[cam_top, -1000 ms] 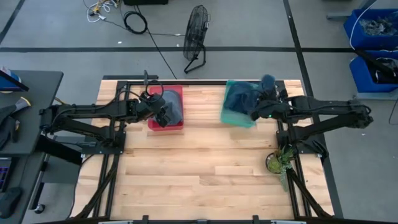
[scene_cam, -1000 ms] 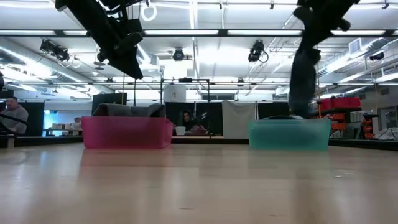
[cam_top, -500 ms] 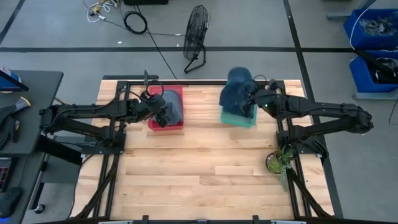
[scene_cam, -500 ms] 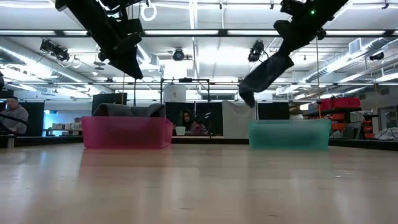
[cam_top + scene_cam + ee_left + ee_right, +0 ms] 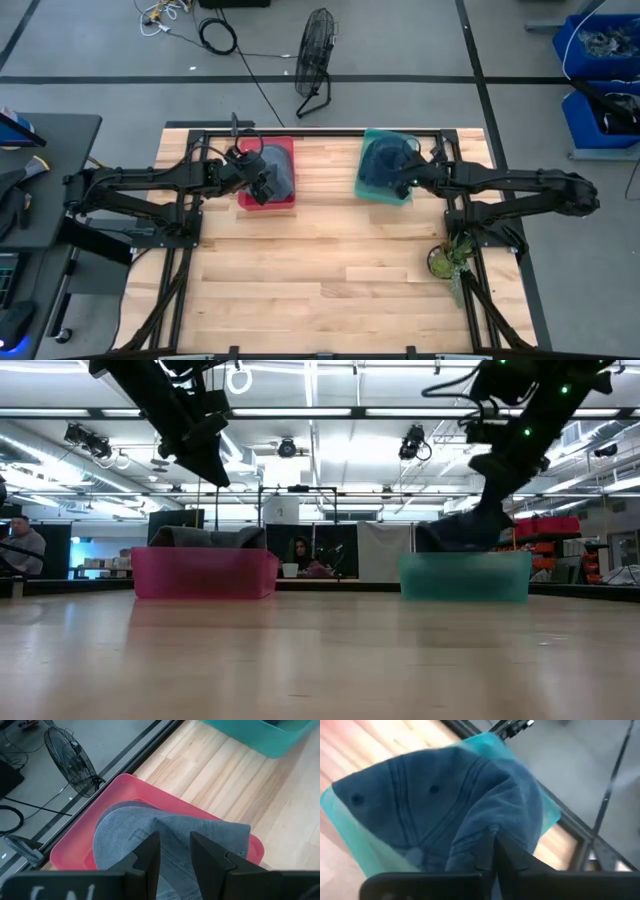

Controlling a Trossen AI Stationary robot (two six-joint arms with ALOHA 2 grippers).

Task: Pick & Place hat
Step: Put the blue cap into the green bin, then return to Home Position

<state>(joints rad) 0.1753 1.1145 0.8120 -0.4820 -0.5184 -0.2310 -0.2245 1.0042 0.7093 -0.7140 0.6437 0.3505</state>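
A dark blue cap (image 5: 380, 162) sits in the teal bin (image 5: 385, 197) at the table's far right. In the low view the cap (image 5: 455, 532) bulges above the bin's rim (image 5: 465, 578). My right gripper (image 5: 403, 178) is just starting to open on it just to its right. A grey-blue denim hat (image 5: 278, 170) lies in the red bin (image 5: 262, 203) at the far left. My left gripper (image 5: 175, 850) hovers above that hat (image 5: 130, 827), open and touching nothing. My right gripper (image 5: 492, 842) is just starting to let go of a bunched fold of the blue cap's crown (image 5: 485, 822) between its two fingers. It slants down onto the cap from the table's right side (image 5: 492, 510). The cap rests in the teal bin (image 5: 340, 815), slumped below the fingers.
A small potted plant (image 5: 445, 262) stands at the table's right edge, nearer than the teal bin. Black frame rails run along the far and side edges. A fan (image 5: 315, 60) stands on the floor beyond the table. Bare wood lies between and nearer than the bins.
My right gripper, shut on the blue cap until just now, swung it from hanging at the teal bin's far right side, toward the table's left over the bin, then lowered it. The cap went from dangling upright, to flung out sideways, to resting in the bin.
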